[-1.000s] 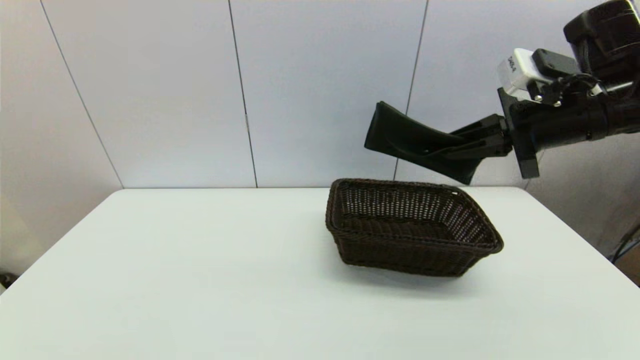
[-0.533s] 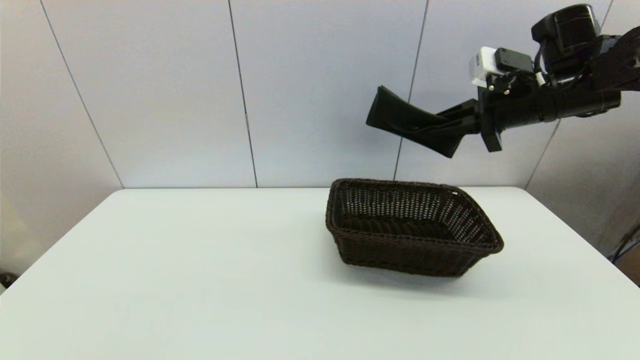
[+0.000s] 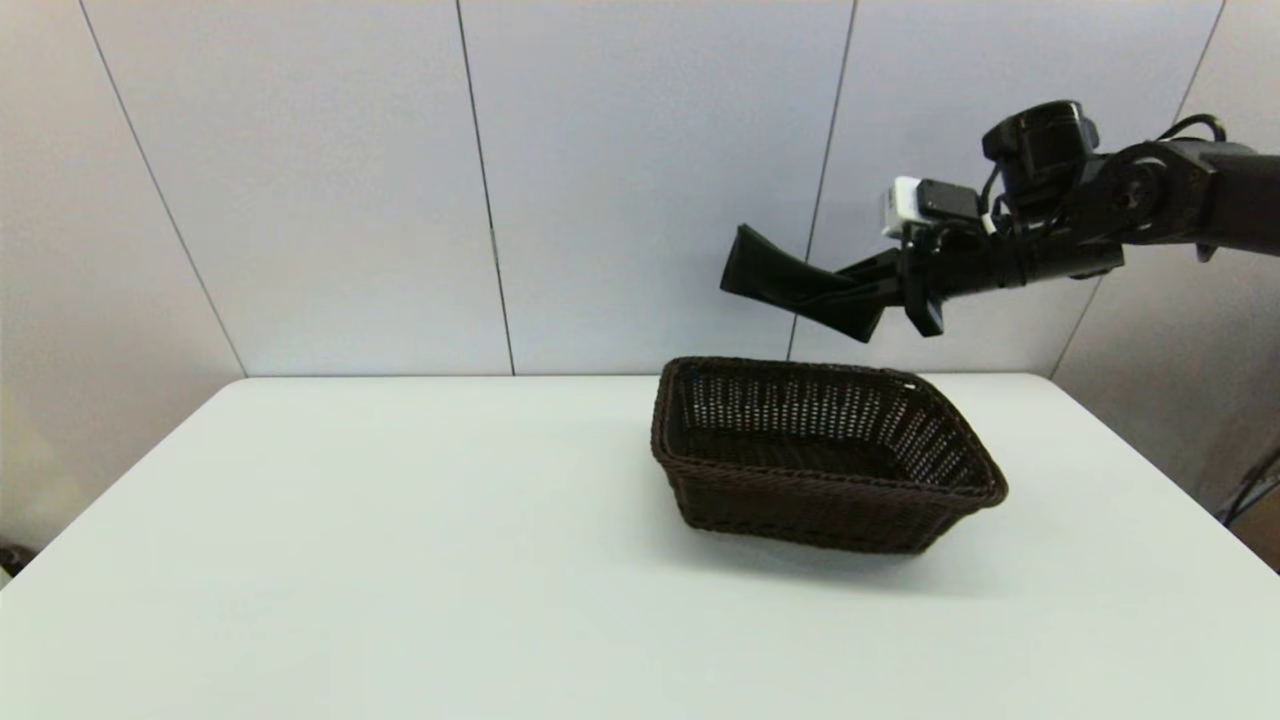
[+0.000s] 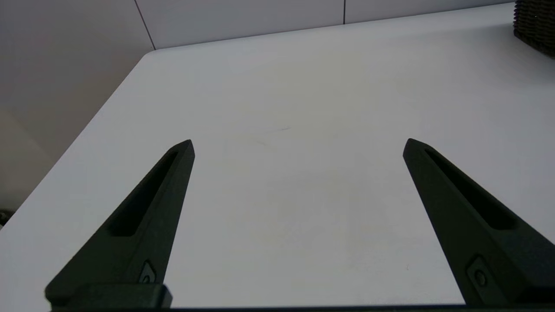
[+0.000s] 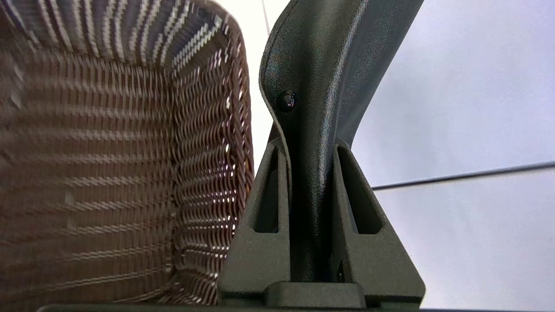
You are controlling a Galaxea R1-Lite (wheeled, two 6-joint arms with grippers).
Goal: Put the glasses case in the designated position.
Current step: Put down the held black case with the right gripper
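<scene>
The black glasses case [image 3: 790, 283] hangs in the air above the far edge of the dark brown woven basket [image 3: 822, 452], pinched at one end by my right gripper [image 3: 850, 292], which is shut on it. In the right wrist view the case [image 5: 318, 78] rises between the two fingers [image 5: 260, 234], its snap button showing, with the basket's woven inside [image 5: 117, 151] beside it. My left gripper [image 4: 298, 145] is open over bare table near the left corner, holding nothing.
The white table [image 3: 400, 560] runs wide to the left and front of the basket. A panelled wall [image 3: 600, 180] stands close behind the table's far edge. The basket's corner [image 4: 535, 21] shows far off in the left wrist view.
My right arm has carried the case away from me toward the wall and a little lower, over the basket's far side. The basket and left arm have not moved.
</scene>
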